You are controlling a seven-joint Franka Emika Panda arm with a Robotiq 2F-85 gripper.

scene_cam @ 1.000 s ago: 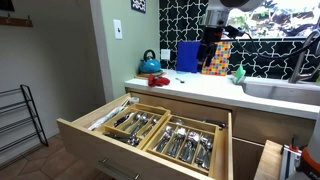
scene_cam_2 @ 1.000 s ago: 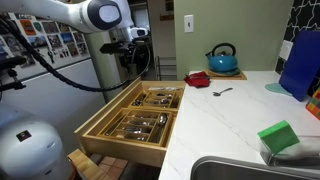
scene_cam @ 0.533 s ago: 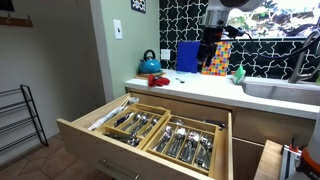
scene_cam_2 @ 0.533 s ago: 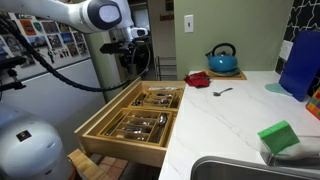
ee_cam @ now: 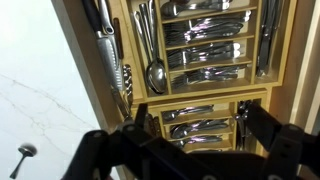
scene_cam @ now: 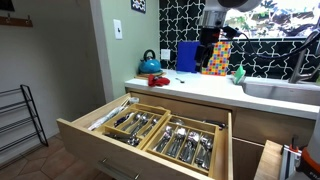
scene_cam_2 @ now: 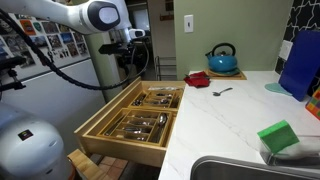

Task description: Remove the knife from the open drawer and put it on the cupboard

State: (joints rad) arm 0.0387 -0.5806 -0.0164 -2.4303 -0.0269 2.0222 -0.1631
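The open drawer (scene_cam: 90, 135) (scene_cam_2: 100, 128) (ee_cam: 92, 60) is pulled far out of the cupboard (scene_cam: 200, 88) (scene_cam_2: 230, 115), which has a white worktop. Its wooden divider trays hold several silver forks, spoons and slim straight pieces. In the wrist view a knife lies along the left side of the drawer. My gripper (scene_cam: 213, 40) (scene_cam_2: 135, 55) (ee_cam: 190, 135) hangs above the drawer, well clear of the cutlery. In the wrist view its two dark fingers stand wide apart over the divider trays. It is open and empty.
On the worktop are a blue kettle (scene_cam: 150, 63) (scene_cam_2: 222, 58), a red item (scene_cam_2: 198, 79), a spoon (scene_cam_2: 222, 91) (ee_cam: 25, 152), a blue board (scene_cam: 187, 56) and a green sponge (scene_cam_2: 277, 136). A sink (scene_cam: 285, 90) is set in it. Only the one wide drawer is open.
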